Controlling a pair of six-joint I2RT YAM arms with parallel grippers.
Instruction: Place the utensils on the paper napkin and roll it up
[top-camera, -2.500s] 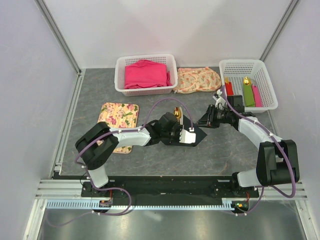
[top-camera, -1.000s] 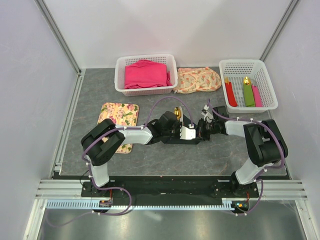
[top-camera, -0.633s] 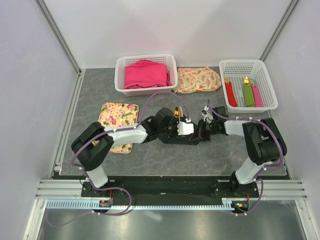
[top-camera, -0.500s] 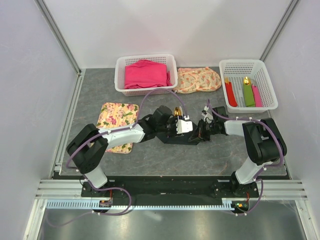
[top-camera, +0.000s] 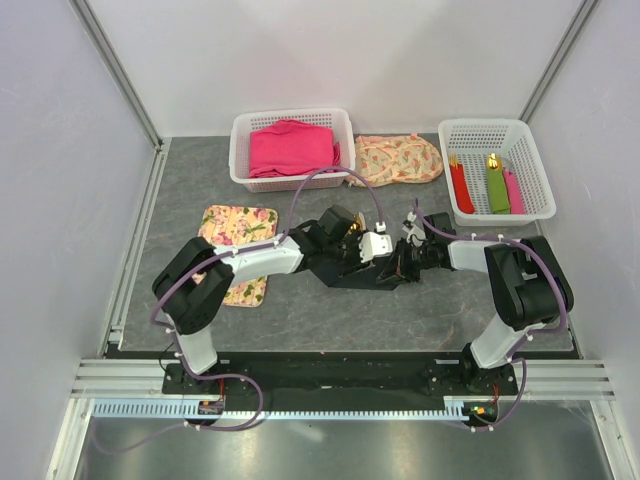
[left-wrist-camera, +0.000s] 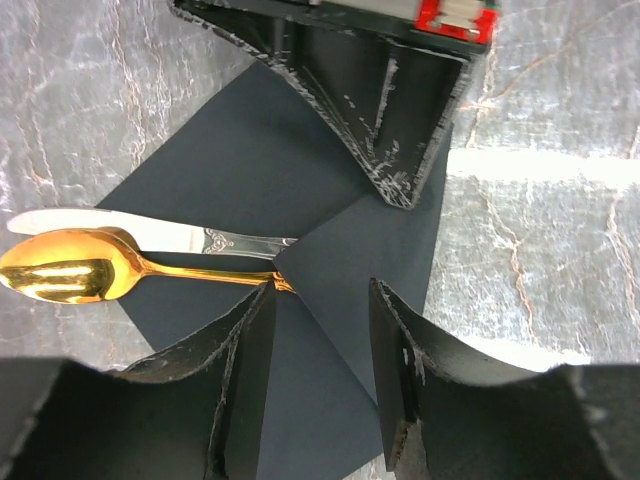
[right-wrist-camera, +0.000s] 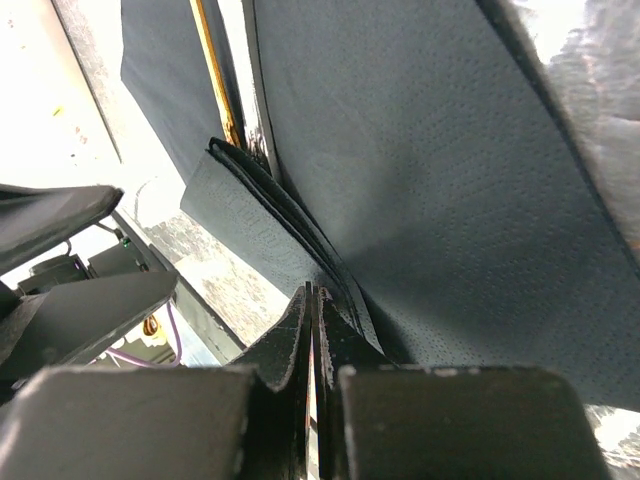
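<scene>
Black paper napkin (left-wrist-camera: 230, 170) part-folded over utensils (left-wrist-camera: 80, 268); right end effector (right-wrist-camera: 311, 300) pinches the fold, left end effector (left-wrist-camera: 322, 305) hangs open, so rolling likely comes next.

A black napkin (left-wrist-camera: 230, 170) lies on the grey table (left-wrist-camera: 540, 270), one corner folded over the handles of a gold spoon (left-wrist-camera: 70, 277) and a knife (left-wrist-camera: 120, 228). Their heads stick out at the back. The left gripper (left-wrist-camera: 322, 295) hovers above the fold, jaws apart. The right gripper (left-wrist-camera: 395, 185), fingers together, touches the napkin's right edge.
</scene>
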